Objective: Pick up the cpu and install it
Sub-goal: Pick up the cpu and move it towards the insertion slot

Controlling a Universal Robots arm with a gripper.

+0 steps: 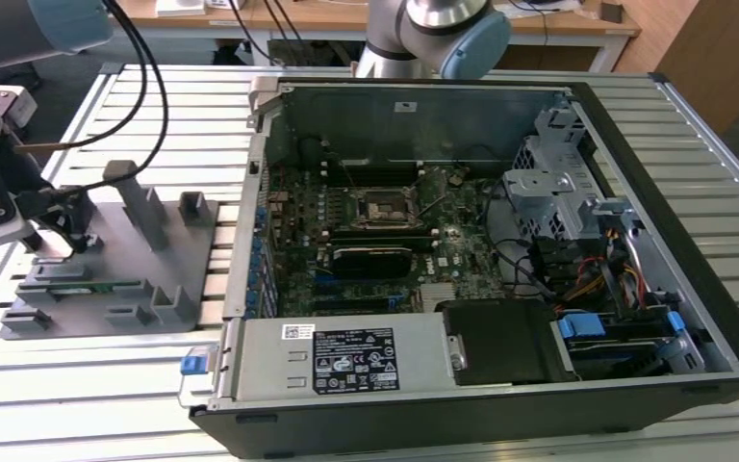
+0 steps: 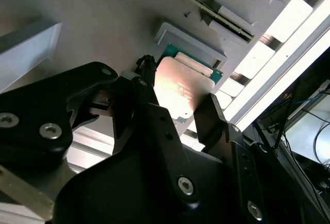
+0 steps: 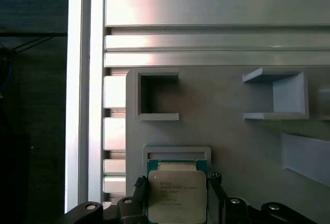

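Soft even light in the exterior view — in the second wrist view, warm glare on the cpu (image 2: 180, 87), overexposed table slats (image 2: 296, 20)

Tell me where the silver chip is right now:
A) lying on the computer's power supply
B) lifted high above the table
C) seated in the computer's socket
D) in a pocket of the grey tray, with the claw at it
D: in the first wrist view the cpu lies in its pocket on the grey tray, with the claw right at it.
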